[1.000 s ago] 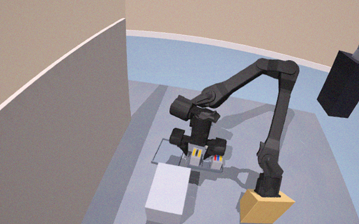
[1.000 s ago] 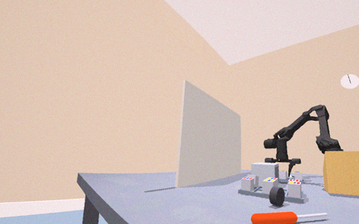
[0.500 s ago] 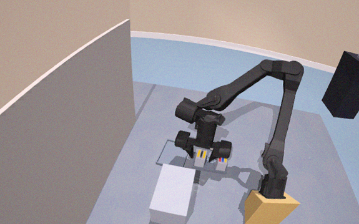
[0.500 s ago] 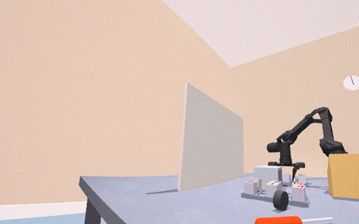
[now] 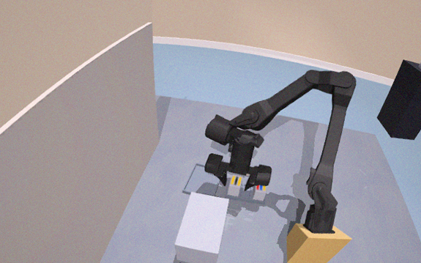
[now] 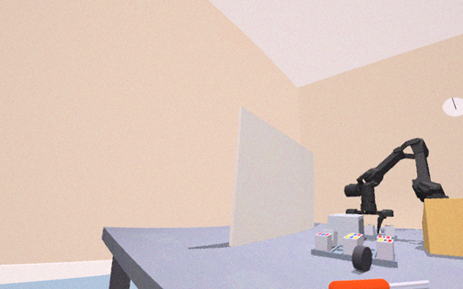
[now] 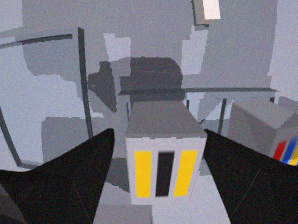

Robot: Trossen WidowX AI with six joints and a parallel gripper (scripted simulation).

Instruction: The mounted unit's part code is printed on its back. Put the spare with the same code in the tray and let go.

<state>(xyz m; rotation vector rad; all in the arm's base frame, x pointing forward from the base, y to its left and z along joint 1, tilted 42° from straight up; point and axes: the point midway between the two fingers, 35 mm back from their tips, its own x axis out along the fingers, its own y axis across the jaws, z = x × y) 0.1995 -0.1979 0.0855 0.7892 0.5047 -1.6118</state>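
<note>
My gripper (image 5: pixel 236 187) (image 7: pixel 158 135) is open, pointing down, with its fingertips on either side of a pale spare block (image 5: pixel 234 190) (image 7: pixel 165 120) marked yellow, black, yellow. A clear gap shows only between the block and the left finger in the wrist view. A second spare (image 5: pixel 259 194) (image 7: pixel 255 122), with red, blue and yellow stripes, stands to the right in the same low rack (image 7: pixel 240 90). The dark-rimmed tray (image 5: pixel 196 178) (image 7: pixel 84 65) lies left of the gripper with nothing visible in it. I cannot tell which thing is the mounted unit, and no code on its back is readable.
A large white box (image 5: pixel 203 218) (image 6: pixel 341 225) stands close in front of the rack. Beyond it are several striped blocks on another base (image 6: pixel 327 255), a black wheel (image 6: pixel 362 258) and an orange screwdriver (image 6: pixel 359 287). A tall panel (image 5: pixel 83 139) (image 6: pixel 275 183) borders the left side.
</note>
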